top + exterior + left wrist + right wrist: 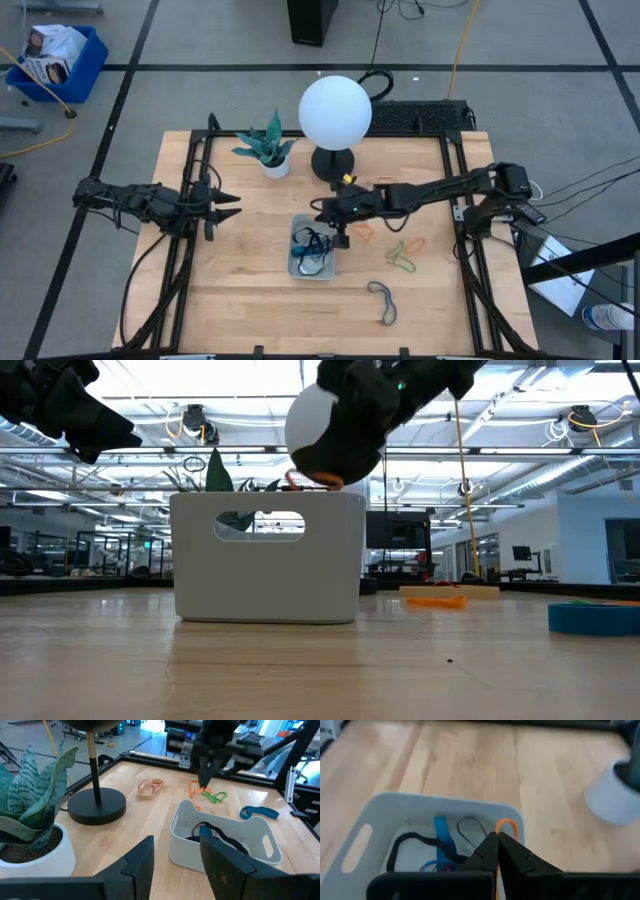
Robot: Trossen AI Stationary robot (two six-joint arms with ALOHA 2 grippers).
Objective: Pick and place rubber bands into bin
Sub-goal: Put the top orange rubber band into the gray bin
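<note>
Nearest the front edge of the tabletop, a blue rubber band (383, 302) is lying alone, right of centre. Farther in, toward the right edge, a green rubber band (402, 263) is resting beside an orange loop (412, 244), with another orange band (362, 232) lying just beyond them, closer to the middle.

At the table's centre the bin (299, 266), a pale tray with handle slots, is sitting and already holding a black band (407, 844), a blue band (440, 833) and a thin dark loop (471, 827).

The right gripper (338, 232) is hovering over the bin's right side, its arm reaching in from the right edge. Its jaws are pinched closed on an orange rubber band (507, 826), which is dangling from the fingertips above the bin's rim.

The left gripper (228, 205) is waiting near the left edge, well apart from the bin, with its fingers (139, 861) spread apart and holding nothing.

Toward the back edge, a black lamp base (333, 163) is carrying a white globe (335, 110), and a small potted plant (268, 148) in a white pot is standing just to its left. In the left wrist view, a tan band with a red loop (150, 788) is lying between the lamp base and the bin.
</note>
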